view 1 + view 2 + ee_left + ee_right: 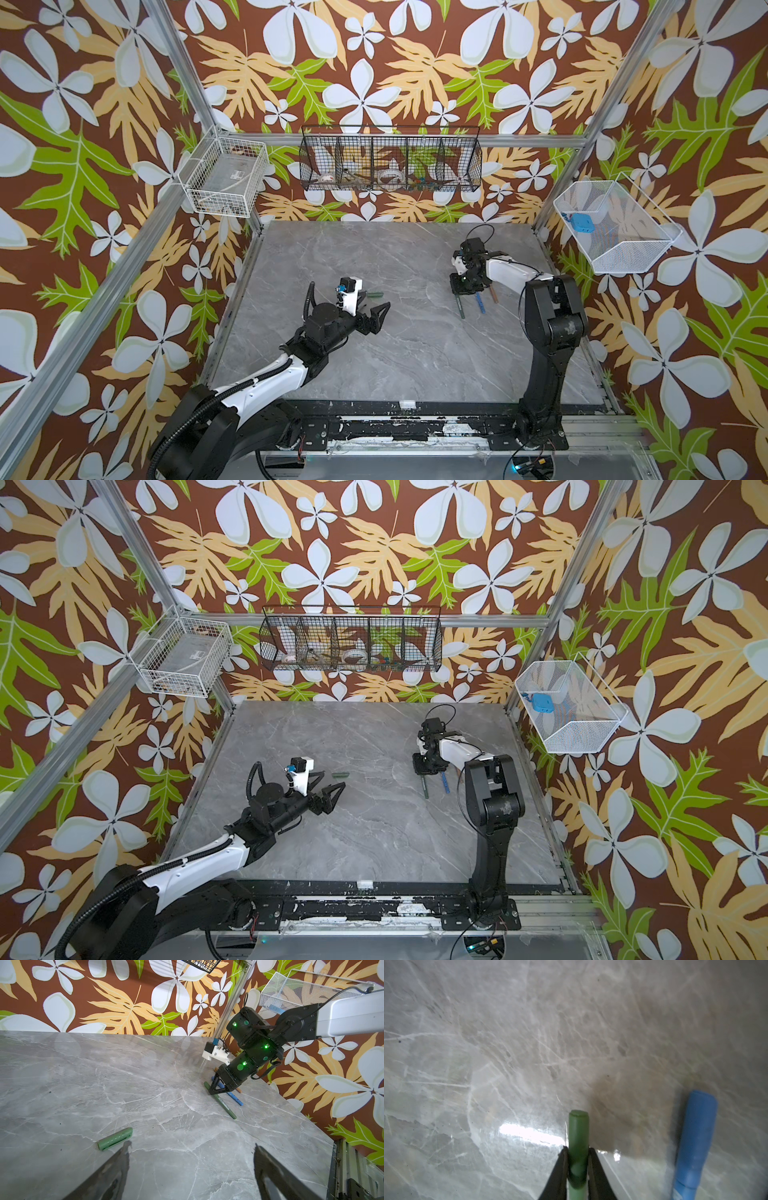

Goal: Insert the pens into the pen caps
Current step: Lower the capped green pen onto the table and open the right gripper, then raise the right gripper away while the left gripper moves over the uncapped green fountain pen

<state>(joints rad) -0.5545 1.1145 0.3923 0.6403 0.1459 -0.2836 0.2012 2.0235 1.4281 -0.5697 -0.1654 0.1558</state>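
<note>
- Your left gripper (190, 1151) hovers well above the grey table (415, 365), fingers spread wide with nothing between them.
- The loose green cap (115, 1139) lies flat on the table, well below and beyond the left fingertips (124, 1151).
- Your right gripper (578, 1153) is down at the table, its fingers snug on either side of the green pen (578, 1130). You cannot tell whether they pinch it or only flank it.
- That pen lies flat, with the blue pen (693, 1142) just beside it. The orange-brown pen (239, 1090) lies beyond, mostly hidden behind the gripper.
- The cap and the pens sit well apart.
</note>
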